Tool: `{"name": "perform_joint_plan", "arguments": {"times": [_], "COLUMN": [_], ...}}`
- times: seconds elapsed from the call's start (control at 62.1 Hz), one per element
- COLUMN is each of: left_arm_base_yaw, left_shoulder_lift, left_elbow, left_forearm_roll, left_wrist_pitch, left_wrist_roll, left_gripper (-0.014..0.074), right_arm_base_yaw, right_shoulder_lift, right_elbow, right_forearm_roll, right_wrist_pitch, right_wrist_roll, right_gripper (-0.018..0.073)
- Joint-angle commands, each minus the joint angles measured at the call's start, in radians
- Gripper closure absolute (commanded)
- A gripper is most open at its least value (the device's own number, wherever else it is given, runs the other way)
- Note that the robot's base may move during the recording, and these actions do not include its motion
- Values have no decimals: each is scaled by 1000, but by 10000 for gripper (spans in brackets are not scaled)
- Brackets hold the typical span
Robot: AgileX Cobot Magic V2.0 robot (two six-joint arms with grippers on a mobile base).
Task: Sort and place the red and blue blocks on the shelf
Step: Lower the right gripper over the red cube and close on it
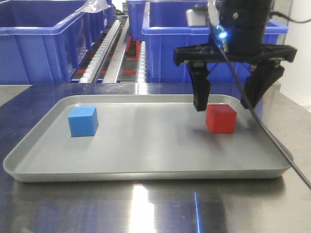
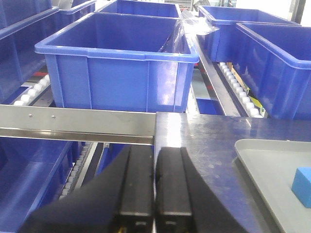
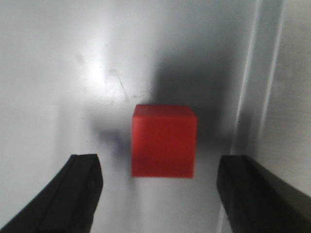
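Observation:
The red block [image 1: 221,118] rests on the right side of a shallow grey tray [image 1: 146,167]; the blue block [image 1: 82,121] sits on its left side. My right gripper [image 1: 226,101] hangs open just above the red block, one finger on each side. From the right wrist, the red block [image 3: 164,141] lies a little ahead of the open right gripper [image 3: 160,167], untouched. My left gripper [image 2: 155,151] is shut on nothing, low at the table's left edge, with the blue block [image 2: 303,187] far to its right. The shelf [image 1: 104,43] with roller rails stands behind the table.
Large blue bins [image 1: 39,43] [image 1: 209,48] sit on the shelf rails behind the tray. From the left wrist, a blue bin [image 2: 119,63] stands ahead beyond the steel table edge [image 2: 77,121], with the tray corner [image 2: 262,160] at right.

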Motion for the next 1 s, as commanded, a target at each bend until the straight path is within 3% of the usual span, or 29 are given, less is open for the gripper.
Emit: {"name": "perform_joint_plan", "arguments": {"times": [0.0,0.322,0.789,0.982], "left_arm_base_yaw": [0,0,0,0], "left_shoulder_lift": [-18,-18,-18,-18], "left_elbow": [28,28,28,28], "left_forearm_roll": [-7,-7,-7,-7], "left_wrist_pitch": [-87,-87,-87,-87], "left_wrist_roll": [-1,-1,-1,-1], "left_gripper": [472,472,472,472], "right_arm_base_yaw": [1,-15,-19,-19], "right_shoulder_lift": [-36,-4,9,9], "right_elbow": [-30,-30,-30,-30], "right_forearm_roll": [-20,-15,-10,-6], "right_wrist_pitch": [-33,-50,-50,-51], "right_wrist_roll": [0,-17,-17,-17], "right_gripper": [-46,-39,161,196]}}
